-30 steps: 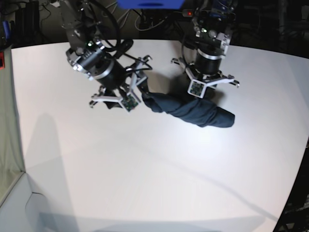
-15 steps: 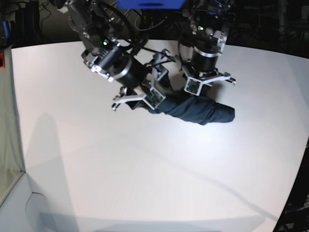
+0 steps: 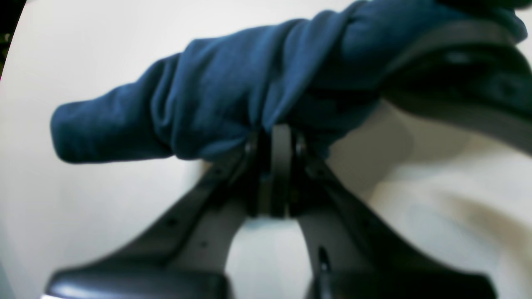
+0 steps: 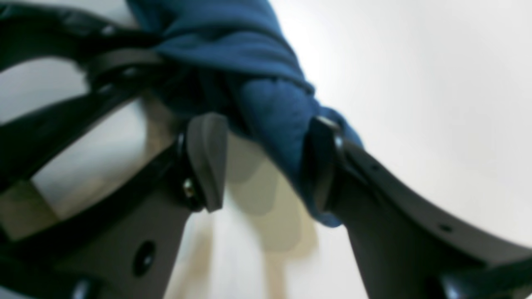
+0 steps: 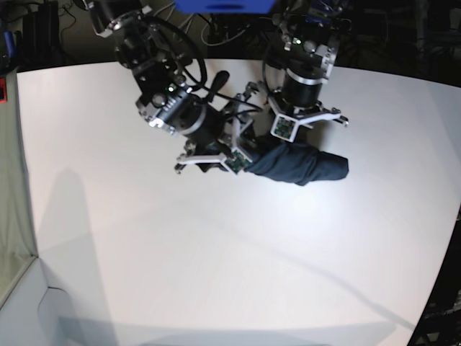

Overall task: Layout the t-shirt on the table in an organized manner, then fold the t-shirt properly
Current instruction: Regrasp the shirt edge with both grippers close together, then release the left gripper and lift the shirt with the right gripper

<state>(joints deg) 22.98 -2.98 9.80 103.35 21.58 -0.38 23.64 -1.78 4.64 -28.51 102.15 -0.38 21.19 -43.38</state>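
T-shirt: bunched roll, not laid out. Left gripper pinches cloth; right gripper, parted around its end, has closed in alongside.

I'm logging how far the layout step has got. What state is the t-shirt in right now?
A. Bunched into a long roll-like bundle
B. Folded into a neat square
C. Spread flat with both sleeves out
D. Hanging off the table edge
A: the t-shirt is held as a rumpled, elongated bundle above the table, with the left tool shut on a fold and the right tool open around one end.
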